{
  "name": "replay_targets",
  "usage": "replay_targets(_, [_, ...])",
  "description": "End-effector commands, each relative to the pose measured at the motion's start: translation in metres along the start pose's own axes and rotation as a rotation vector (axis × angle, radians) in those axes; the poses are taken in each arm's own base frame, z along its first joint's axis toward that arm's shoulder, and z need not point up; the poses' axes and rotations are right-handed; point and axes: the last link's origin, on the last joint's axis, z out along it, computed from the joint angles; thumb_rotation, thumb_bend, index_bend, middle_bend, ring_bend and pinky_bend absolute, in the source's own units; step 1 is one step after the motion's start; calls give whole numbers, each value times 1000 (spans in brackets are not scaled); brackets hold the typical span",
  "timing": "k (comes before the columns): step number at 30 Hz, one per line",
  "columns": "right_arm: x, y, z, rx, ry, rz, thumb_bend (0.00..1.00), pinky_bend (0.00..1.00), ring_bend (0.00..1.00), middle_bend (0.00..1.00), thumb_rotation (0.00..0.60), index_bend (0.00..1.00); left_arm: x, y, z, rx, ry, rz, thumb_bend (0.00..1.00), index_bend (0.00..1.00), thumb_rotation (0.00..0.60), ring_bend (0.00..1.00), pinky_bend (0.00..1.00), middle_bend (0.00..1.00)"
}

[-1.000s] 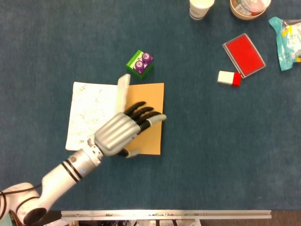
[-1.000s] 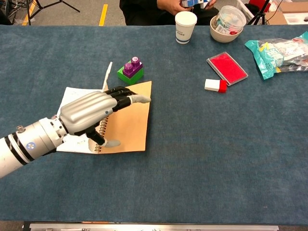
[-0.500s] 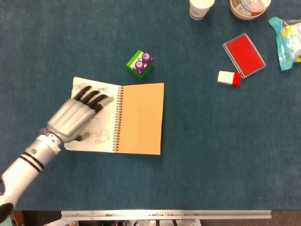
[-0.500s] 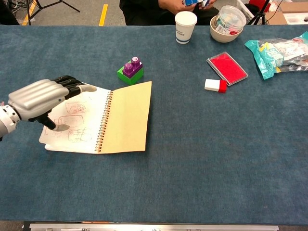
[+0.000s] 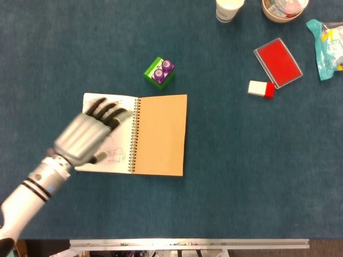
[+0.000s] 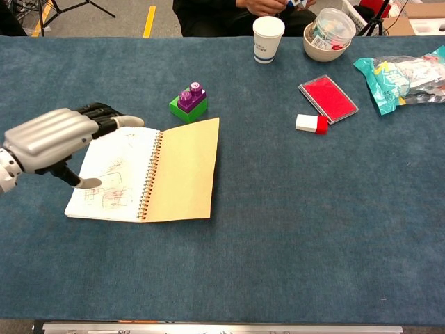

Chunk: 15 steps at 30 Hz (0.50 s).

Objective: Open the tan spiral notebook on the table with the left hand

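The tan spiral notebook [image 5: 158,135] [image 6: 182,171] lies open and flat on the blue table. Its white sketched page [image 5: 119,152] [image 6: 119,181] is on the left, a tan sheet on the right, and the wire spiral runs down the middle. My left hand [image 5: 86,136] [image 6: 55,138] hovers over the left edge of the white page, fingers spread and pointing toward the spiral. It holds nothing. In the chest view it sits slightly above and left of the page. My right hand does not show in either view.
A green and purple block [image 5: 159,72] [image 6: 188,101] stands just beyond the notebook. Further right lie a red case [image 5: 277,62] [image 6: 328,99] and a red-white eraser [image 5: 261,89] [image 6: 311,124]. A paper cup [image 6: 268,39], a bowl [image 6: 329,34] and a teal packet [image 6: 403,78] line the far edge.
One second ago my left hand was over the spiral with a page standing upright. The page has since flipped flat to the left and the hand has drawn back over the notebook's left edge.
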Motion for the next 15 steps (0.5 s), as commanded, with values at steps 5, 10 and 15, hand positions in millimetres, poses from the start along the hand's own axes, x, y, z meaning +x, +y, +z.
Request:
replay_targets(5, [0,0,-1,-2,0,-2,615,419,320,401,600,503,-18,35,40,-126,-68,1,165,77,600,86,66,149])
replay_targets(10, [2,2,-4,-12,9,-4,615,419,320,401,600,503,-21,45,59,-134,-91,-5,165,77,600,86,66,167])
replay_targets(15, [3,4,-6,-21,10,-3,615,419,320,401,600,503,-28,49,72,-114,-119,-46,165,77,600,86,66,192])
